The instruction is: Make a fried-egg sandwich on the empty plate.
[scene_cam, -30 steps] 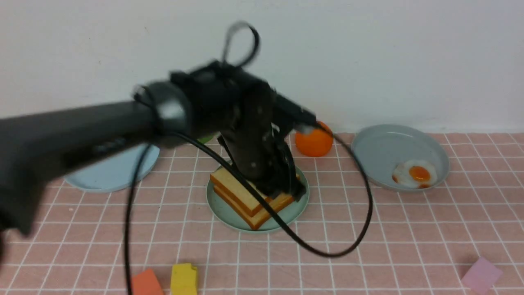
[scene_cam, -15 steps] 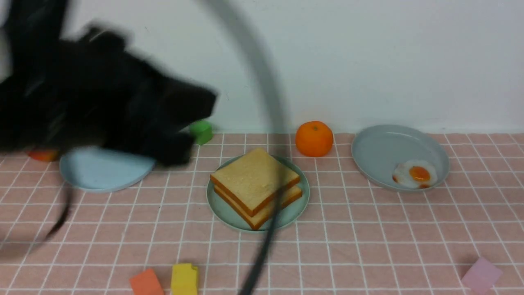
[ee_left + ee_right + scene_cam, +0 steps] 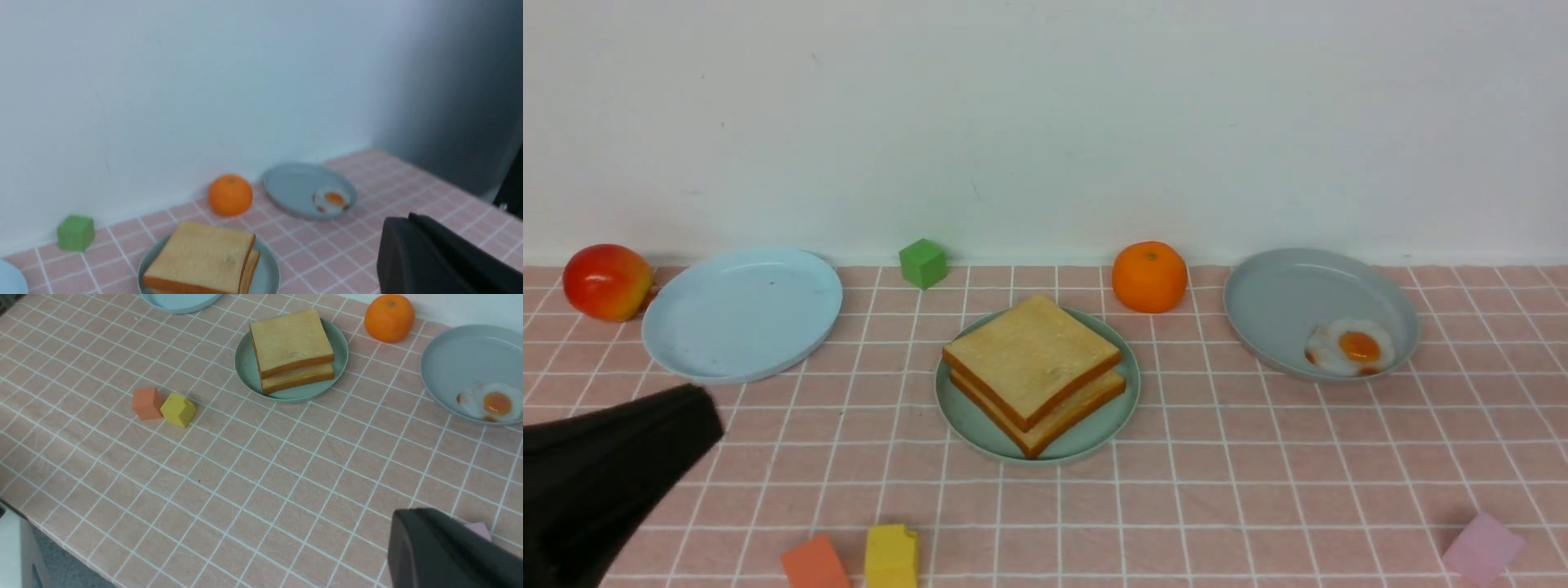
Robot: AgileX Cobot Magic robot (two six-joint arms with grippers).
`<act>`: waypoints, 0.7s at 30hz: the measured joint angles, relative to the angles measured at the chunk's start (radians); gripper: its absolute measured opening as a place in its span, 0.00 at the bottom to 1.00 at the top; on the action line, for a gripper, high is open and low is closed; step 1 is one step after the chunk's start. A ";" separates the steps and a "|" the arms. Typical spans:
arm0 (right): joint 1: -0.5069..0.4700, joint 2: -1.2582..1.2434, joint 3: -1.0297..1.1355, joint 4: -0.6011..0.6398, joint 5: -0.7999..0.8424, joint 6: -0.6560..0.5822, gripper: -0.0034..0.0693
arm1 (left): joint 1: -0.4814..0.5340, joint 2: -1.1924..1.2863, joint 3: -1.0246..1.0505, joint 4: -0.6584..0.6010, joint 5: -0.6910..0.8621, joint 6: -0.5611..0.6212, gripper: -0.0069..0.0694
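Note:
Two toast slices (image 3: 1033,367) lie stacked on the empty plate (image 3: 968,418), the mint-green one in the middle of the table; no egg shows between them. The fried egg (image 3: 1349,347) lies on the grey-blue plate (image 3: 1282,294) at the right, near its front rim. My left gripper (image 3: 707,412) hangs at the lower left, shut and holding nothing, well away from the toast. The front view does not show the right gripper. In the right wrist view the right gripper (image 3: 408,516) is shut and empty above the near right of the cloth, far from the fried egg (image 3: 488,404).
A light blue plate (image 3: 739,314) sits at the left with a red-yellow fruit (image 3: 605,282) beside it. A green cube (image 3: 923,263) and an orange (image 3: 1149,276) stand by the back wall. Orange (image 3: 813,563), yellow (image 3: 890,555) and pink (image 3: 1482,545) blocks lie near the front edge.
My left arm has swung away from the toast stack to the lower left and its gripper has shut. The toast stack and the egg have not moved.

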 joint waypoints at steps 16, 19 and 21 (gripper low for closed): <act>0.000 -0.004 0.000 -0.003 0.000 0.000 0.04 | 0.000 -0.017 0.043 -0.002 0.130 -0.002 0.07; -0.039 -0.034 0.000 0.000 0.000 0.000 0.05 | 0.000 -0.017 0.043 -0.002 0.135 -0.002 0.07; -0.083 -0.055 0.000 0.001 0.000 0.000 0.05 | 0.000 -0.017 0.043 -0.002 0.136 -0.002 0.07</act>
